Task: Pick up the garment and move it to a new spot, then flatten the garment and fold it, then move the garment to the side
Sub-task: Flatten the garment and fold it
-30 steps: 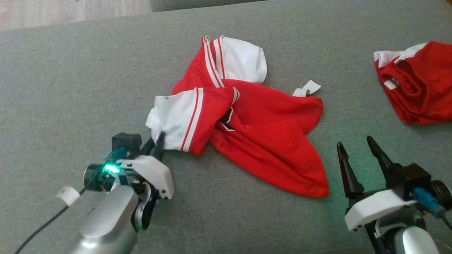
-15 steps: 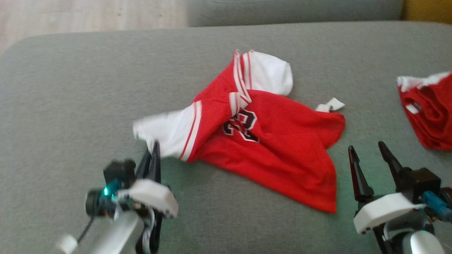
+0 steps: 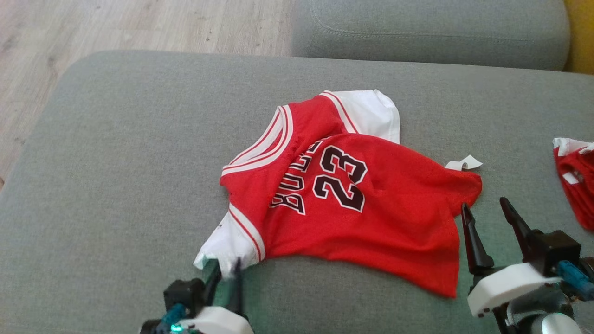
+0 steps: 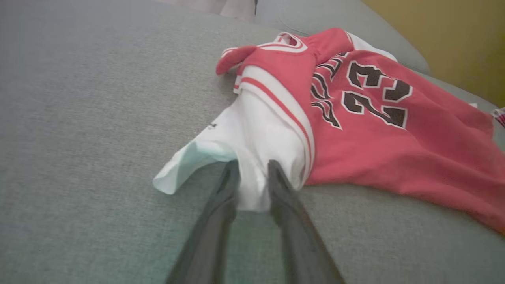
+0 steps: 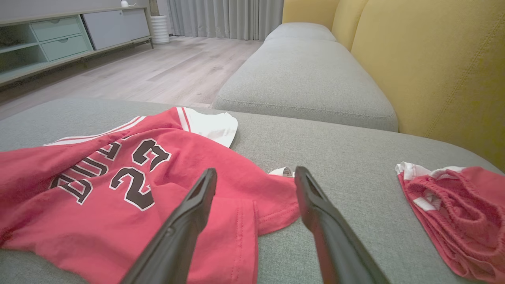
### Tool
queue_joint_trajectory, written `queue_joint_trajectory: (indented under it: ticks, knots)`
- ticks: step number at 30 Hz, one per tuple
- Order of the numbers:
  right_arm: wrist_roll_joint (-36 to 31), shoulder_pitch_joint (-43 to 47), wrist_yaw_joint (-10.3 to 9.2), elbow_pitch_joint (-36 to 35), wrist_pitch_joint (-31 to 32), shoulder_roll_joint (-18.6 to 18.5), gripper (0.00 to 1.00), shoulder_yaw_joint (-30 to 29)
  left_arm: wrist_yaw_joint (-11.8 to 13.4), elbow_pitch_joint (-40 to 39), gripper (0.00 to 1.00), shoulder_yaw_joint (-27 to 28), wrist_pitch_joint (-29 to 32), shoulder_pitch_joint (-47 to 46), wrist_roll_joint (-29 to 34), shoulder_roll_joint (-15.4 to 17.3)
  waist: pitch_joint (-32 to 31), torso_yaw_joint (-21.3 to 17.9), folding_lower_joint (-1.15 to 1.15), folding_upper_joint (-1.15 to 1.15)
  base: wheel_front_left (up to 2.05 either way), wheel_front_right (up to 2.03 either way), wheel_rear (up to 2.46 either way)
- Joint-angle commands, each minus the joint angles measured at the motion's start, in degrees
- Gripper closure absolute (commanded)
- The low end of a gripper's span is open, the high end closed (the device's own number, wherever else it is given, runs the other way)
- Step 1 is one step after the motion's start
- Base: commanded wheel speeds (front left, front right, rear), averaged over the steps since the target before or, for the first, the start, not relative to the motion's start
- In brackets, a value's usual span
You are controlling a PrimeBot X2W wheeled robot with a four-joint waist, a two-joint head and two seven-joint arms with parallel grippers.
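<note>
On the grey, coarse-woven sofa cushion [image 3: 116,162], a thin red jersey [image 3: 371,227] lies mostly spread, front up. It carries a black "23" outlined in white, a striped ribbed neckline and two white sleeves. Its hem is rumpled, and a white tag [image 3: 464,163] curls at one corner. The left fingers [image 4: 225,193], slim, dark and tapered, stand narrowly apart with the soft white edge of the near sleeve [image 4: 256,134] between them; whether they pinch it cannot be told. The right fingers [image 5: 193,209] gape wide and empty by the jersey's stitched hem corner. A crumpled red bundle [image 3: 575,185] sits well apart at the right.
</note>
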Motion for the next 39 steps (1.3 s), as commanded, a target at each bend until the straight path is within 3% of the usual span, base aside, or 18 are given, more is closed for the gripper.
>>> queue_joint_trajectory:
  ticks: [1, 9, 19, 25, 39]
  knots:
    - [0.06, -0.87, -0.04, -1.89, -0.13, -0.40, 0.00, 1.34, 0.07, -1.96, 0.00, 1.52, -0.20, -1.56, -0.10, 0.13, -0.06, -0.11, 0.01, 0.00, 0.00, 0.00, 0.00]
    - [0.39, -0.53, -0.04, -1.70, -0.27, -0.40, 0.00, 1.49, 0.72, -3.89, 0.00, 1.62, -0.25, -1.06, -0.02, 0.95, -0.82, -1.23, 0.01, 0.00, 0.00, 0.00, 0.00]
    - [1.09, 0.40, -0.04, -1.33, -0.94, -0.40, 0.00, 0.65, 3.55, -11.38, 0.00, 5.88, -2.01, -1.26, 0.74, 5.65, -3.34, -1.99, 0.01, 0.00, 0.00, 0.00, 0.00]
    - [2.02, 1.12, -0.04, -1.01, -1.68, -0.40, 0.00, 0.30, 3.76, -13.19, 0.00, 7.52, -2.18, -0.31, 0.19, 8.00, -4.98, -2.01, 0.01, 0.00, 0.00, 0.00, 0.00]
    - [4.24, 2.12, -0.04, 2.48, -4.42, -0.40, 0.00, 2.26, 2.73, -11.24, 0.00, 7.37, -4.38, 3.05, -1.28, 7.35, -6.15, -1.83, 0.01, 0.00, 0.00, 0.00, 0.00]
